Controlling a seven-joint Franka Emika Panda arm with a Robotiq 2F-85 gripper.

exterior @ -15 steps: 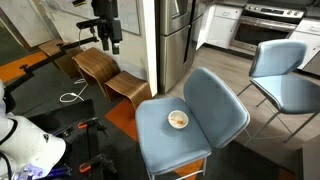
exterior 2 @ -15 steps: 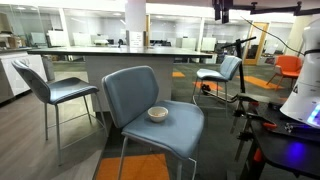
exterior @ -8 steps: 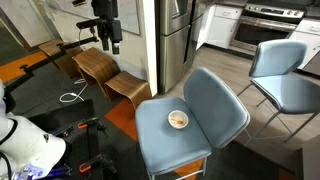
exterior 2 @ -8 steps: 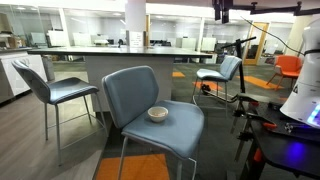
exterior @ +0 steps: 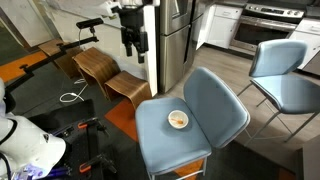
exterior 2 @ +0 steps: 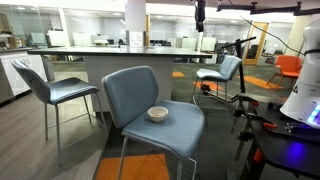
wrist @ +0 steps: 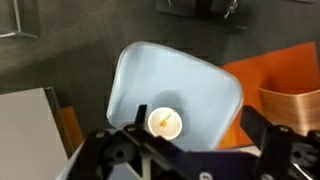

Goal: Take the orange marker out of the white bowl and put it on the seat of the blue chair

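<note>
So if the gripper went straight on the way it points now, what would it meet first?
Probably the white bowl on the blue chair seat; nothing shows between it and the gripper, though depth is unclear.

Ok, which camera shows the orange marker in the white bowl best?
The wrist view: it looks down into the white bowl, where the orange marker is an orange patch. In an exterior view the marker is a fainter speck; in an exterior view the bowl's wall hides it.

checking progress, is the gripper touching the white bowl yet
Apart. In an exterior view the gripper hangs high, well clear of the white bowl on the blue chair.
</note>
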